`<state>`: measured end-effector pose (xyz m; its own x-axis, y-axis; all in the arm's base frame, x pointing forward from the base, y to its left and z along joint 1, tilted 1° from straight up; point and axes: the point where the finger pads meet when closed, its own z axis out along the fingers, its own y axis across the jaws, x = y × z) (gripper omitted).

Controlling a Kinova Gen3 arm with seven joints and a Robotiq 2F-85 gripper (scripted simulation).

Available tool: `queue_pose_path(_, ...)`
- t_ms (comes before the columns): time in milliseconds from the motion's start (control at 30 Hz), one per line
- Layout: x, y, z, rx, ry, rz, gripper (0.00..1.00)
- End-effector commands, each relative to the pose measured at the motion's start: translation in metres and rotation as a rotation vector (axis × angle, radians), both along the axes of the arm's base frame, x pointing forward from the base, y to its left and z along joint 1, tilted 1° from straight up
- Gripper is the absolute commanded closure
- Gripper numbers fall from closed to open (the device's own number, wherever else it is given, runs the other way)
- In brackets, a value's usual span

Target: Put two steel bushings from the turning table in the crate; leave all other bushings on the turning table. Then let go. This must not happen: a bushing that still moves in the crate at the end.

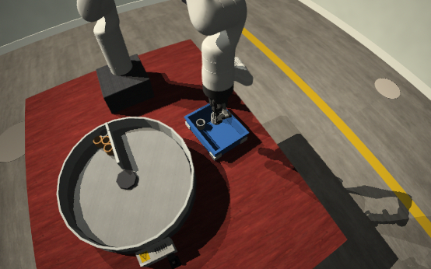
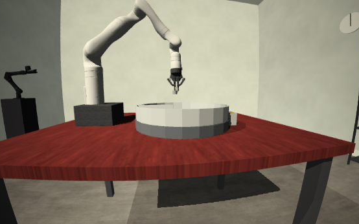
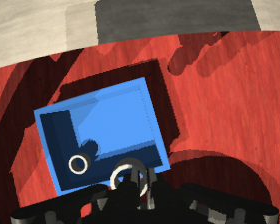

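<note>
My gripper (image 1: 218,115) (image 2: 175,90) (image 3: 143,178) is shut on the wall of a steel bushing (image 1: 215,119) (image 2: 174,92) (image 3: 114,176), which hangs below the fingertips. In the exterior view they are higher than the turning table's rim. In the wrist view the held bushing overlaps the near edge of the blue crate (image 1: 227,134) (image 3: 121,120). Another steel bushing (image 1: 200,127) (image 3: 70,164) stands upright in the crate, near a corner. Several copper-coloured bushings (image 1: 108,151) lie on the turning table (image 1: 152,210) (image 2: 181,118), against its divider. The crate is hidden in the exterior view.
The thin divider (image 1: 113,145) runs from the turning table's raised wall towards the dark centre hub (image 1: 127,179). The black robot base (image 1: 126,91) (image 2: 94,115) stands behind the turning table. A small control box (image 1: 156,253) (image 2: 233,118) is attached to the turning table's side.
</note>
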<state>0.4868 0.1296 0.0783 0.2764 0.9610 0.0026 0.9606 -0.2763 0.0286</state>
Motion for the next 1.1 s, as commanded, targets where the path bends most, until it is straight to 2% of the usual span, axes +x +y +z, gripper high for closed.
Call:
queue_pose_path(0, 0.0, 0.001, -0.001, -0.004, 0.004, 0.001, 1.0)
queue_pose_path(233, -0.002, 0.007, -0.007, -0.019, 0.024, 0.012, 1.0)
queue_pose_path(633, -0.002, 0.007, -0.007, -0.019, 0.024, 0.012, 1.0)
queue_pose_path(800, -0.002, 0.007, -0.034, -0.015, 0.023, 0.012, 1.0)
queue_pose_path(1067, -0.002, 0.007, -0.034, -0.015, 0.023, 0.012, 1.0)
